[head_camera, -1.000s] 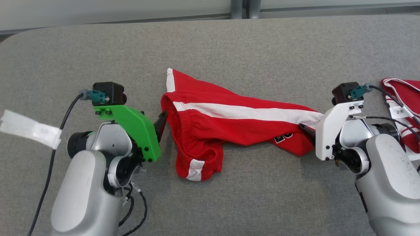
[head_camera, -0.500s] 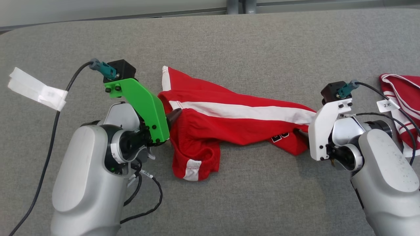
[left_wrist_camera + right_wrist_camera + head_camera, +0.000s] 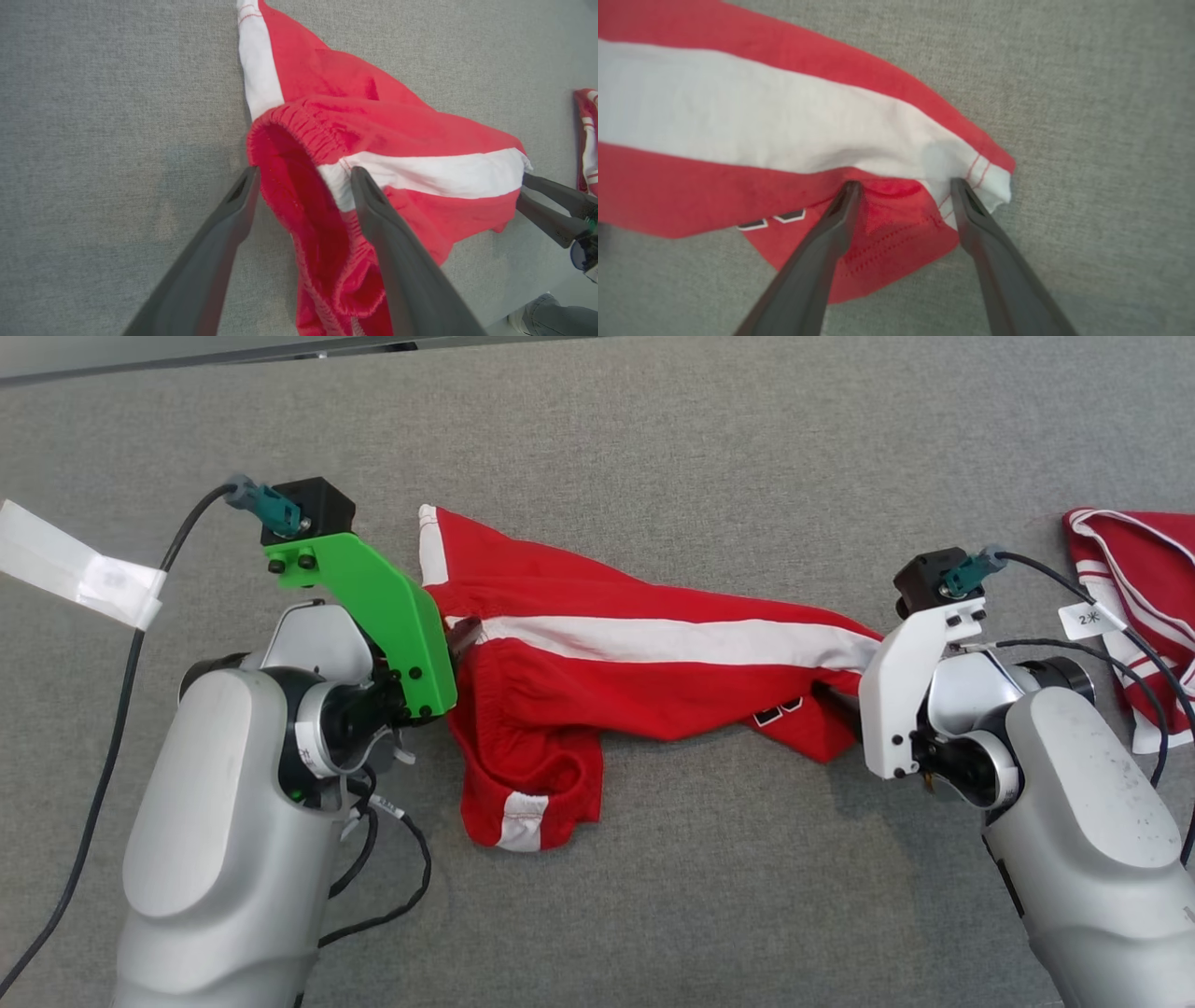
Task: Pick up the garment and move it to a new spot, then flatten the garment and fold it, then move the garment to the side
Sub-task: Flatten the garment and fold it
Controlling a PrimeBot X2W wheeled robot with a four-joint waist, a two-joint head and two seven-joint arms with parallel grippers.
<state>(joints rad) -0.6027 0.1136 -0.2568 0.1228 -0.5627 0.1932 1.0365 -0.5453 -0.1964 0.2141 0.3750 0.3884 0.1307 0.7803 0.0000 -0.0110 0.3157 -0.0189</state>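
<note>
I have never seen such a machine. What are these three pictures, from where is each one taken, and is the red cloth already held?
This is a robot with two arms, each ending in a gripper with two long dark fingers. The wide picture comes from a camera on its head, looking down on a grey cloth-covered surface. The other two come from cameras on its wrists, looking along the fingers. On the surface lie crumpled red shorts with a white stripe, and a second red-and-white garment at the robot's far right. The left gripper stands open at the elastic waistband, with the band's edge between its fingers. The right gripper stands open at a leg hem. Nothing is held yet.
</note>
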